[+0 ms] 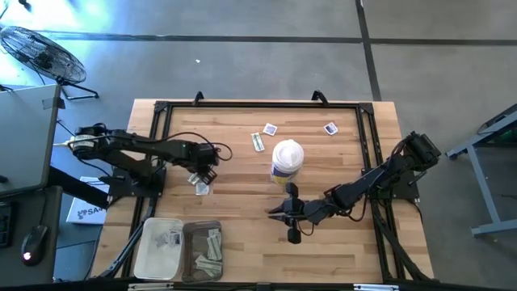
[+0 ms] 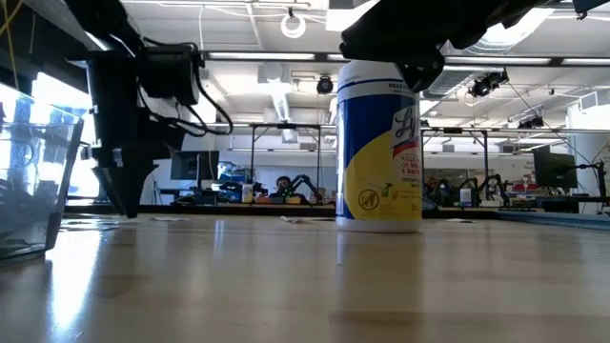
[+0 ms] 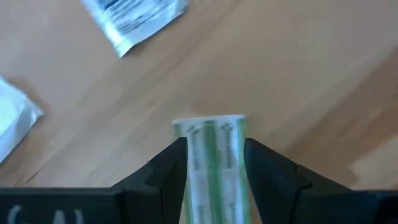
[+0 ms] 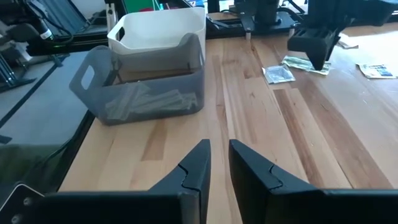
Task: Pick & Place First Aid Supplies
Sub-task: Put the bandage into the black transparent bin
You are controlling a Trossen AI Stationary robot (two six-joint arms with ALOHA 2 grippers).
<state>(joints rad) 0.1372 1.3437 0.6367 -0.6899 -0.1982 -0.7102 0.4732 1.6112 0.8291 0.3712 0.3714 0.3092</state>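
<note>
Left tool [image 3: 214, 158] open over green-striped strip [image 3: 211, 149], lengthwise between fingers.

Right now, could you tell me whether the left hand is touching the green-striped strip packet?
Not yet: the left wrist view shows the left hand with both fingers open above the green-striped strip packet.

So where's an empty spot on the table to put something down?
Bare wood lies along the near edge, right of the grey bin, below the right gripper. It's away from the left gripper, which is open over a green strip by loose packets, and from the canister.
</note>
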